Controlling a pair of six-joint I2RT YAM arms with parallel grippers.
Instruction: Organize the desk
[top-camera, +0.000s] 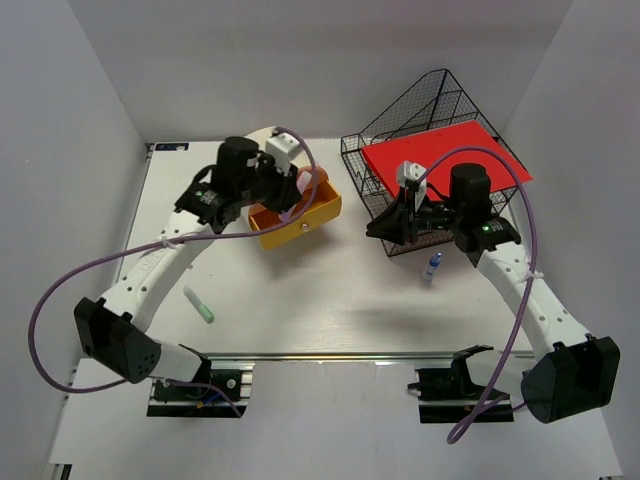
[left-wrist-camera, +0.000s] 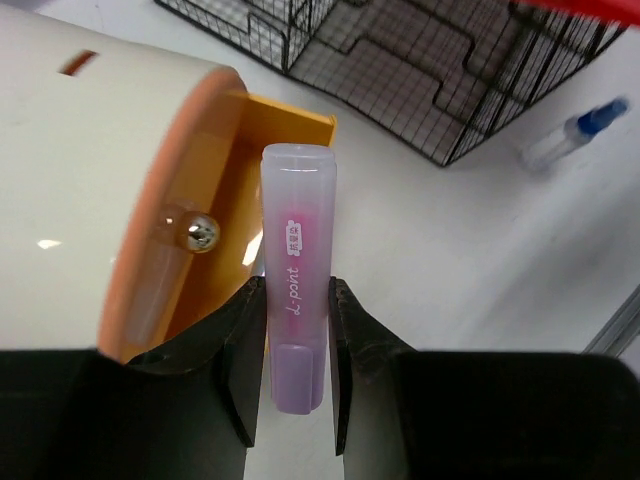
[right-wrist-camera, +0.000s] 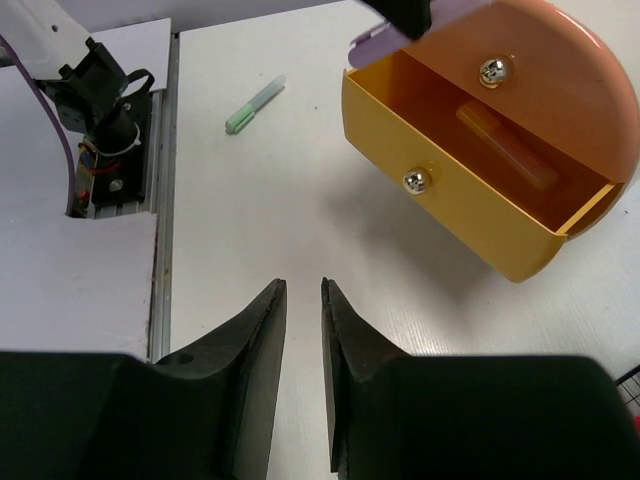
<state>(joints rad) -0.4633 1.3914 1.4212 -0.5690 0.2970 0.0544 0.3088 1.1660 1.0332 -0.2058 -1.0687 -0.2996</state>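
Our left gripper (left-wrist-camera: 297, 292) pinches a pink highlighter (left-wrist-camera: 298, 235) just above the open orange drawer (right-wrist-camera: 450, 215); our right gripper (right-wrist-camera: 303, 292), jaws slightly parted and empty, hovers right of that drawer. Further right stands a black wire rack (top-camera: 425, 115) holding a red folder (top-camera: 445, 160), with a blue-capped bottle (top-camera: 432, 267) nearby; a green marker (top-camera: 199, 304) lies left of the drawer, nearer us; inside the drawer lies an orange pen (right-wrist-camera: 505, 150); the white desk (top-camera: 330, 300) spreads beneath the drawer.

Desk (top-camera: 320, 300): flat white rectangular tabletop, level, enclosed by plain white walls (top-camera: 90, 100). It lies beneath the left gripper (left-wrist-camera: 297, 300) and the right gripper (right-wrist-camera: 303, 290). Its silver metal rail (top-camera: 340, 357) runs along the robot-side edge.
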